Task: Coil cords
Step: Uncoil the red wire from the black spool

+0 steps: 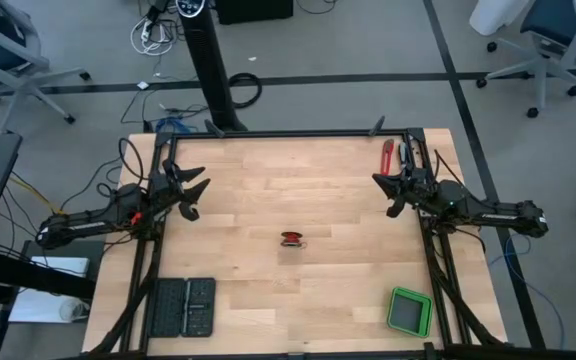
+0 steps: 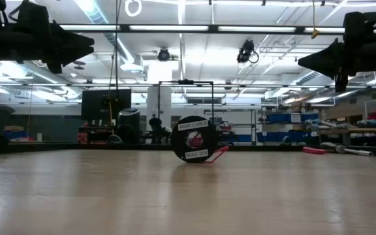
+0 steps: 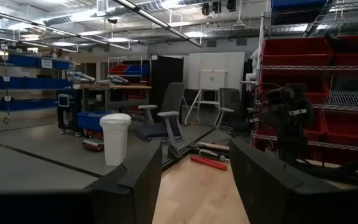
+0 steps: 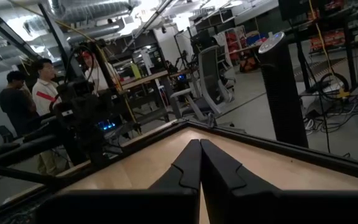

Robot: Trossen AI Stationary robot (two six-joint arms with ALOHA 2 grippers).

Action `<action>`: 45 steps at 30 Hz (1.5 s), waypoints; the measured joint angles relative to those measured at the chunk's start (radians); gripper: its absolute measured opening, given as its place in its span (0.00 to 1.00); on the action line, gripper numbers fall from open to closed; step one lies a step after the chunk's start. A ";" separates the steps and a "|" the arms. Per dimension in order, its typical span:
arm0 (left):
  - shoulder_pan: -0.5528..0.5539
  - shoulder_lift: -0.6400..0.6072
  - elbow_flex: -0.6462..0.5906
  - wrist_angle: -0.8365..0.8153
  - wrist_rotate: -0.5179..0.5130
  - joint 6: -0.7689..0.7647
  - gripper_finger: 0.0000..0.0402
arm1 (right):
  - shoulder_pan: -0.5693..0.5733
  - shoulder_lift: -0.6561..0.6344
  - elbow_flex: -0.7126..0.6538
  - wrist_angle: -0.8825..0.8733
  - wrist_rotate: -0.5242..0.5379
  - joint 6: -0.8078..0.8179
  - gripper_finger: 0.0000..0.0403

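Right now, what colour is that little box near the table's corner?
Green, with a darker grey-green middle; the box shows best in the high view.

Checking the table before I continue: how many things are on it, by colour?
Red: 2, the wound cord and the red-handled tool
Green: 1, the green box
Black: 1, the black tray
Grey: 1, the tool beside the red-handled one
Total: 5

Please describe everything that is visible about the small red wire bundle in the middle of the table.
The red wire bundle lies alone near the middle of the wooden table, apart from both pincers. In the low view it is wound on a dark round spool standing on its edge, with pale labels, the top one ending in 'CABLE' after a short word too small to read. A short red end sticks out to one side and rests on the table. Nothing else touches it.
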 joint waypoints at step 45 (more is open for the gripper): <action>0.000 0.060 0.000 0.024 0.033 -0.219 0.48 | -0.032 0.448 0.112 0.055 -0.309 -0.039 0.02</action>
